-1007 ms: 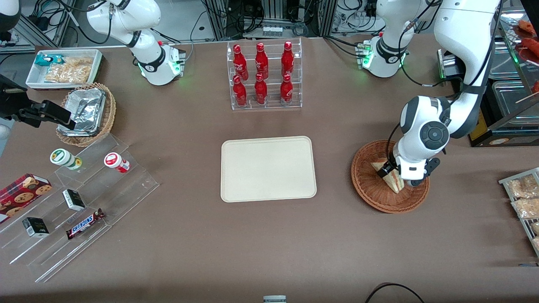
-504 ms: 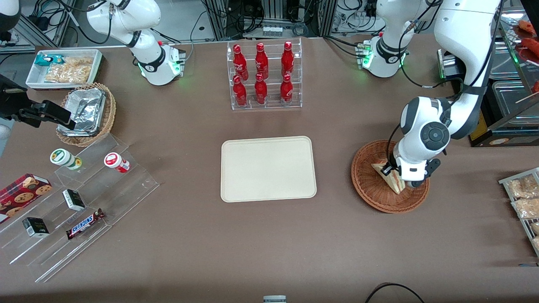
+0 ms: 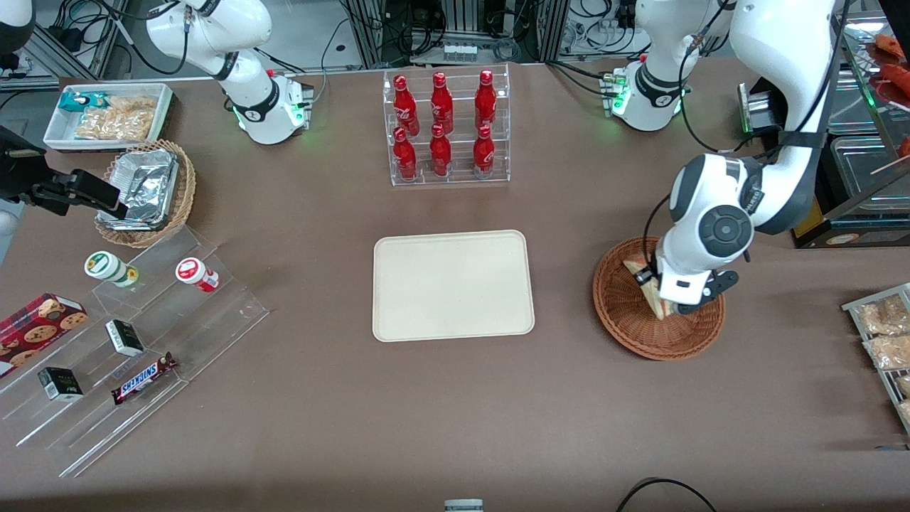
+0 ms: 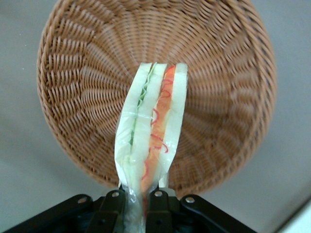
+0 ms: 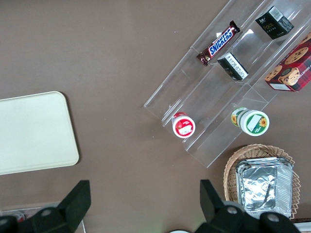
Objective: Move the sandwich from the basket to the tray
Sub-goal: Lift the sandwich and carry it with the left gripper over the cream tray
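Observation:
My left gripper (image 3: 650, 286) is shut on the sandwich (image 3: 634, 272), a wrapped white-bread wedge with red and green filling. It is still in the round reddish-brown wicker basket (image 3: 624, 321) at the working arm's end of the table. In the left wrist view the sandwich (image 4: 151, 130) stands edge-on out of the gripper (image 4: 137, 206), pinched at its narrow end between the black fingers (image 4: 111, 209). The basket (image 4: 82, 87) lies under it with nothing else inside. The cream tray (image 3: 453, 284) rests bare at the table's middle, apart from the basket.
A clear rack of red bottles (image 3: 444, 128) stands farther from the camera than the tray. Toward the parked arm's end are a stepped acrylic shelf with snacks (image 3: 142, 334), a tan basket holding a foil container (image 3: 146, 192) and a white bin (image 3: 110, 117). Packets (image 3: 881, 327) lie near the basket.
The gripper has risen slightly and closed on the sandwich, which is still in the basket.

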Controlling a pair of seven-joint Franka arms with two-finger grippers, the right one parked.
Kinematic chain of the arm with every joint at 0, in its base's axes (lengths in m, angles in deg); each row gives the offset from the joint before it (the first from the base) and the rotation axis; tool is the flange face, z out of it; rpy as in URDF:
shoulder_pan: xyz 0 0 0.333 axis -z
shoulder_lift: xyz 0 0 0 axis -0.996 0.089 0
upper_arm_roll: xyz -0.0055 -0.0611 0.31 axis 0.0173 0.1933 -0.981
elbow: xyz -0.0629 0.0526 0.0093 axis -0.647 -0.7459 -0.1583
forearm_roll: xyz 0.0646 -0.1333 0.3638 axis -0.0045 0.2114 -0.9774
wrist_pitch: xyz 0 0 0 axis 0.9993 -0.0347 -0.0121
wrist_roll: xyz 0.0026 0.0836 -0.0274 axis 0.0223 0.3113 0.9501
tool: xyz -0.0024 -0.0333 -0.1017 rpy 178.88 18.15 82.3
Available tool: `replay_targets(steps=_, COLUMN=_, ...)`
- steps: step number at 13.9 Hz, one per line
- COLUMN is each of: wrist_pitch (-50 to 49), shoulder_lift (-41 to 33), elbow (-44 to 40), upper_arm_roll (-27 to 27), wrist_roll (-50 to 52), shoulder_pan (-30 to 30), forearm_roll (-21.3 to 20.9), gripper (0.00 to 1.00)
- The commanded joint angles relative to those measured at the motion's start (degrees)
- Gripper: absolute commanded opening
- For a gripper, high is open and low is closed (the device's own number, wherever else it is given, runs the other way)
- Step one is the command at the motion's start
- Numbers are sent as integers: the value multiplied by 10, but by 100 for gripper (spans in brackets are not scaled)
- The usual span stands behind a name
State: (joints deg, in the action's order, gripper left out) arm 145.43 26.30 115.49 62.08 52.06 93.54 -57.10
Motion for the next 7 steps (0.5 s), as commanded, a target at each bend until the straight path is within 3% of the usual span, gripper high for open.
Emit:
replay_targets(steps=1, wrist_pitch=-43, shoulder_lift=15, elbow=-47, upper_arm_roll=-3, wrist_roll=-19, shoulder_pan=57, forearm_roll=-8, gripper=8)
replay_targets(steps=5, wrist_pitch=-40, shoulder_lift=55, elbow=-95, upper_arm_roll=-2, wrist_roll=-17, shoulder_pan=122, forearm_roll=0, gripper=7)
replay_targets(steps=7, wrist_pitch=-42, shoulder_lift=99, elbow=-146, upper_arm_roll=3, wrist_roll=2, shoulder_pan=159, forearm_roll=23, gripper=7)
